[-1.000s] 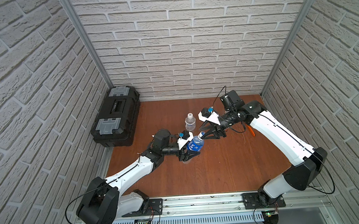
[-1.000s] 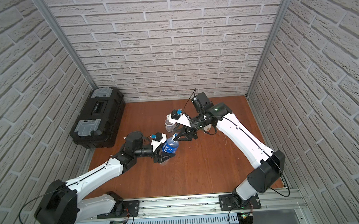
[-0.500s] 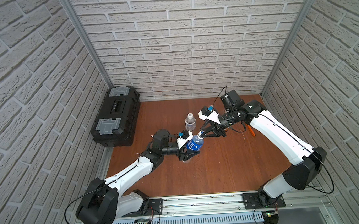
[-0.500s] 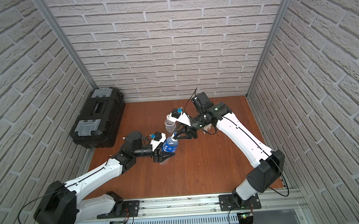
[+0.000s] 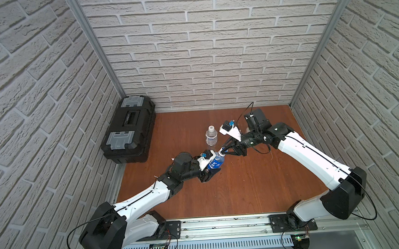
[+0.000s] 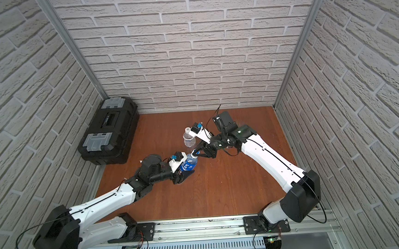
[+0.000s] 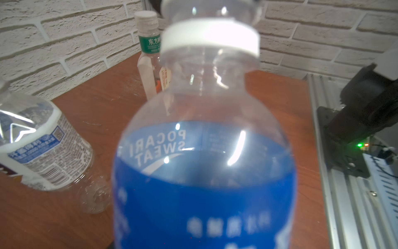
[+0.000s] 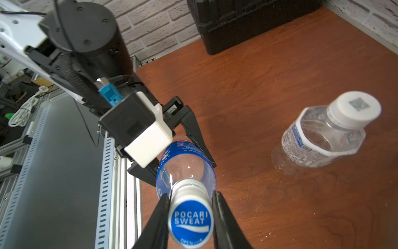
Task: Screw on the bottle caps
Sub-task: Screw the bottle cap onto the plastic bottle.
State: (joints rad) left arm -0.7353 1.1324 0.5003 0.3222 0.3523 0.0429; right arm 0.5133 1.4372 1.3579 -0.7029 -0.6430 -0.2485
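1. The right pincer [image 8: 190, 196] is clamped on the blue cap [image 8: 189, 222]; its slim black fingers [image 8: 159, 220] press the ribbed, silvery skirt from both sides; the cap's round glossy top bears white lettering.
2. The cap sits on the neck of the blue-labelled bottle [image 8: 185, 159]; the bottle is smooth clear plastic, tilted between the two arms.
3. The left pincer [image 5: 212, 171] is closed on that bottle's body, lower down, a black finger on either side.
4. Nearby, the white-labelled bottle [image 8: 318, 138], crinkled and clear, stands upright on the reddish wood-grain tabletop [image 5: 222, 195]; its wide white cap [image 8: 355, 107] carries a printed code.
5. The squarish bottle [image 7: 150, 54], with a green neck band and a ribbed small white cap [image 7: 145, 15], stands beyond, toward the brick wall.
6. A black toolbox [image 5: 129, 132] lies at the tabletop's edge.
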